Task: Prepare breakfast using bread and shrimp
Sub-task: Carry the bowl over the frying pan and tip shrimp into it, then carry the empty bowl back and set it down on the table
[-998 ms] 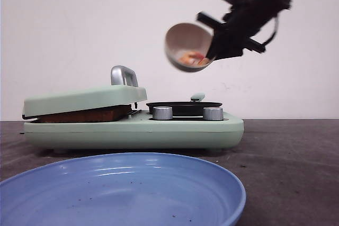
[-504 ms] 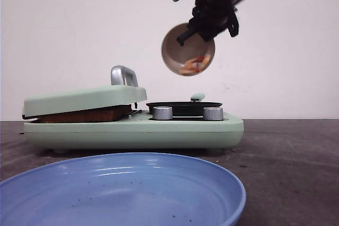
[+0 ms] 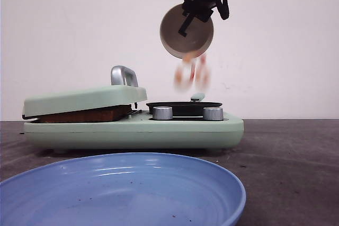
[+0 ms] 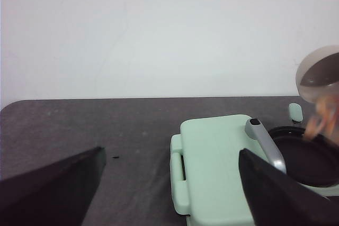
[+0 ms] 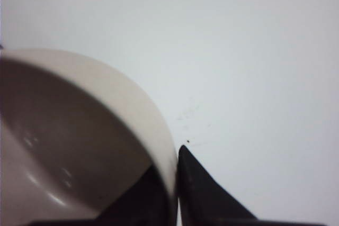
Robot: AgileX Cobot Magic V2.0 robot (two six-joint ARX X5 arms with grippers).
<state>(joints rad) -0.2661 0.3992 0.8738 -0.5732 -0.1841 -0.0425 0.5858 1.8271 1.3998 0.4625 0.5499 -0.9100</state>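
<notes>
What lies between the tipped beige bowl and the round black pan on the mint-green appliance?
Blurred pinkish-orange shrimp are in mid-air between the tipped beige bowl and the round black pan; nothing else is there. The front view shows it best.

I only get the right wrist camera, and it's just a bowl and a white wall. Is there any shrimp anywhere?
Observer: Yes. In the front view the shrimp are blurred in mid-air, under the tipped bowl and above a black pan.
Operator: What's the pan sitting in?
Observer: A mint-green breakfast machine. Its lid on the left side is down over the bread.
Operator: Is the other arm holding anything?
Observer: No. The left wrist view shows the left end effector open and empty, above the table beside the machine.
</notes>
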